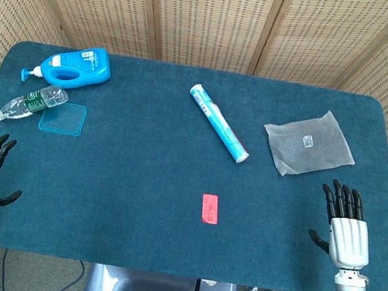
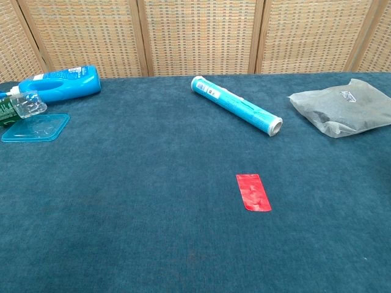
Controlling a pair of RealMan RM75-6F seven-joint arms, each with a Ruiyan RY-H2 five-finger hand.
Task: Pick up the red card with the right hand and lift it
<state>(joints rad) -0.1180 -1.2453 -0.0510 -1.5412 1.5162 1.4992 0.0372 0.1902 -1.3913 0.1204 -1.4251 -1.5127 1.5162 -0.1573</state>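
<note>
Bright, even, diffuse light; shadows faint; both views sharp; slight edge distortion, perhaps, in head view.

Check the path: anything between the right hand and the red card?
Nothing visible. The right hand is held open above the table's right edge, and the red card lies flat to its left with only bare blue cloth between them. The blue tube and plastic bag sit further back, off that line.
</note>
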